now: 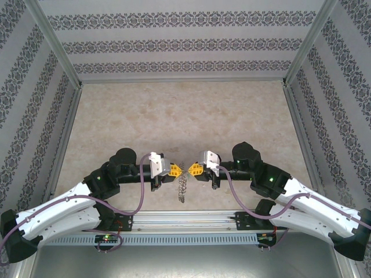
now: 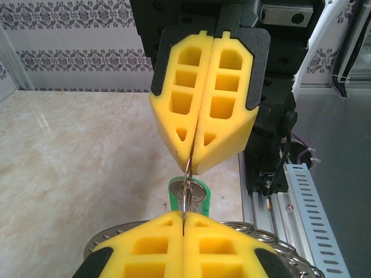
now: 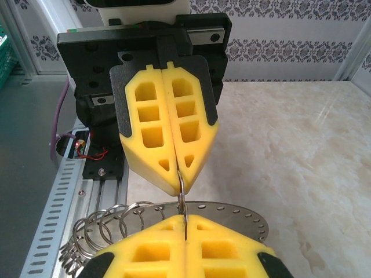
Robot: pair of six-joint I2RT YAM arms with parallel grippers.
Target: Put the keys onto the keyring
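Tiny green-headed key (image 2: 197, 200) stands upright (head alone visible); the dark, wiry keyring (image 1: 182, 188) hangs edge-on at its six o'clock.

No writing, label, brand, number or sign can be read in any of the views.
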